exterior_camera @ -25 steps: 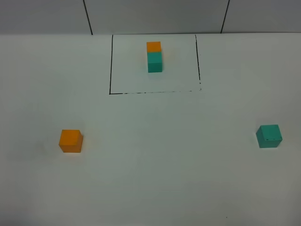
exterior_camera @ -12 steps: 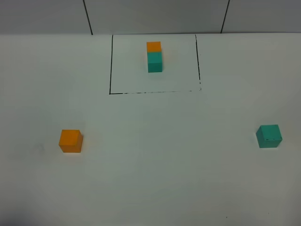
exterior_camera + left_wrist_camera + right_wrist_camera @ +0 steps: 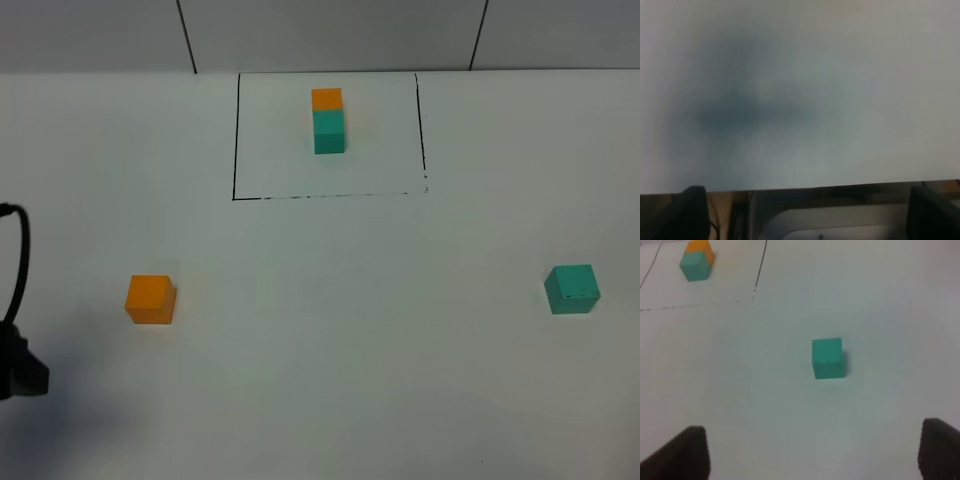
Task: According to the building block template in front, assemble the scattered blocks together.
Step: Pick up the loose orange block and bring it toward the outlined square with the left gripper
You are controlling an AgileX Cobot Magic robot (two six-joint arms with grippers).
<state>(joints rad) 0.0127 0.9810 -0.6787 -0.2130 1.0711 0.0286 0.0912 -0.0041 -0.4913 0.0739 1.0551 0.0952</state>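
Note:
The template, an orange cube joined to a teal cube (image 3: 328, 120), stands inside a thin black drawn rectangle (image 3: 235, 140) at the back middle. It also shows in the right wrist view (image 3: 696, 260). The loose orange cube (image 3: 150, 299) sits at the left. The loose teal cube (image 3: 572, 289) sits at the right. My right gripper (image 3: 810, 452) is open and empty, with the teal cube (image 3: 828, 358) ahead of it and apart from it. My left gripper (image 3: 810, 215) is open and empty over blurred bare table, with no block in its view.
Part of my left arm with a black cable (image 3: 15, 340) shows at the left edge, near the front and left of the orange cube. The white table (image 3: 340, 380) meets a grey wall at the back. The table's edge (image 3: 815, 188) shows in the left wrist view.
My left arm has come into the exterior view at the left edge. The blocks and the template have not moved.

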